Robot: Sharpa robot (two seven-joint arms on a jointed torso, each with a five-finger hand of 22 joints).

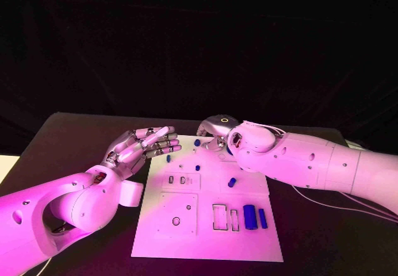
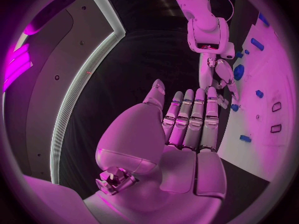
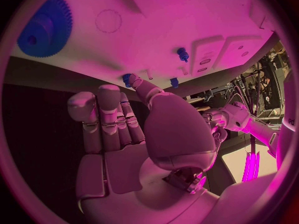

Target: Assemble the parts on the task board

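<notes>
The white task board [image 1: 207,236] lies in the middle of the black table. My left hand [image 1: 145,146] hovers at its far left corner with fingers stretched out straight [image 2: 190,119], holding nothing. My right hand [image 1: 214,137] is over the board's far edge, largely hidden by its own wrist. Its thumb tip [image 3: 142,84] is right beside a small blue part [image 3: 127,78] at the board's edge, and the other fingers [image 3: 99,114] stand apart from it. A blue gear [image 3: 44,27] sits on the board near this hand. Two long blue cylinders [image 1: 249,217] lie at the near right.
Small blue pegs [image 1: 197,168], [image 1: 168,157] and a short blue piece [image 1: 232,182] are scattered on the board's far half. Rectangular slots [image 1: 219,217] and a raised plate with holes [image 1: 178,214] occupy the near half. A cable [image 1: 332,201] runs over the table on the right.
</notes>
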